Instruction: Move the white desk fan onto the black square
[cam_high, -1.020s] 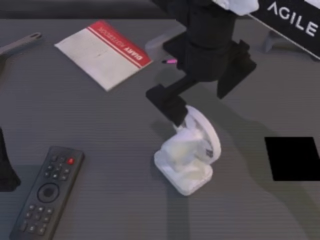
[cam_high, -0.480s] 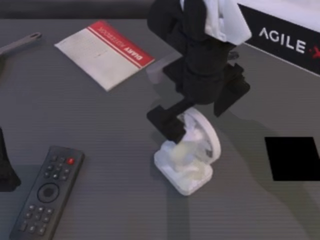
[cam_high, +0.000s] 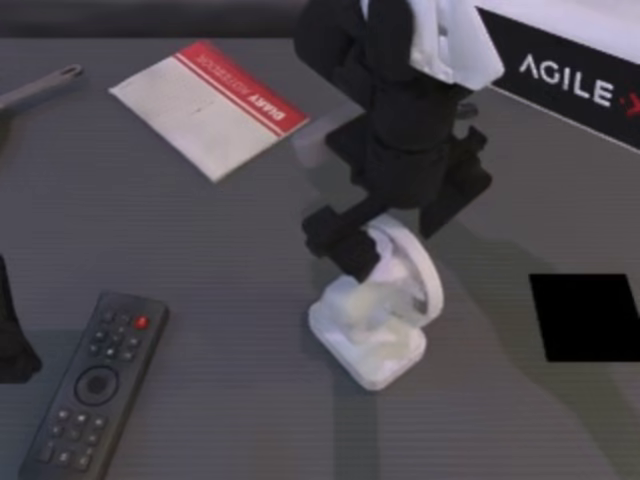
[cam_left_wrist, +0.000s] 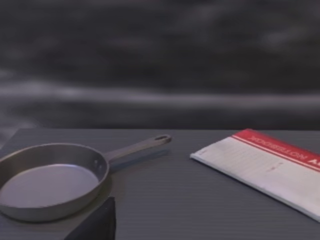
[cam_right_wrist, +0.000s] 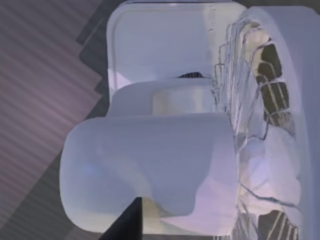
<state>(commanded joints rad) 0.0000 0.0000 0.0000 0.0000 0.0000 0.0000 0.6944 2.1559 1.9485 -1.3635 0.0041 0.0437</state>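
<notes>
With the fan (cam_high: 378, 315) standing mid-table, well left of the black square (cam_high: 588, 316), the right hand (cam_high: 392, 240) hangs open astride its round head and should settle lower and centred before closing, lest it tip the fan.

Pretty clearly a rendered sim scene, not a real room. You get a flat dark grey ribbed counter (cam_high: 200, 260) with a random household/office mix on it: a red-and-white notebook (cam_high: 205, 105), a black remote (cam_high: 95, 385), a frying pan (cam_left_wrist: 50, 180), a white desk fan (cam_high: 375, 315) and a flat black square (cam_high: 590, 315). Behind the counter in the left wrist view it's just a blurry dark backdrop, no walls or furniture. The arm is marked AGILE.
</notes>
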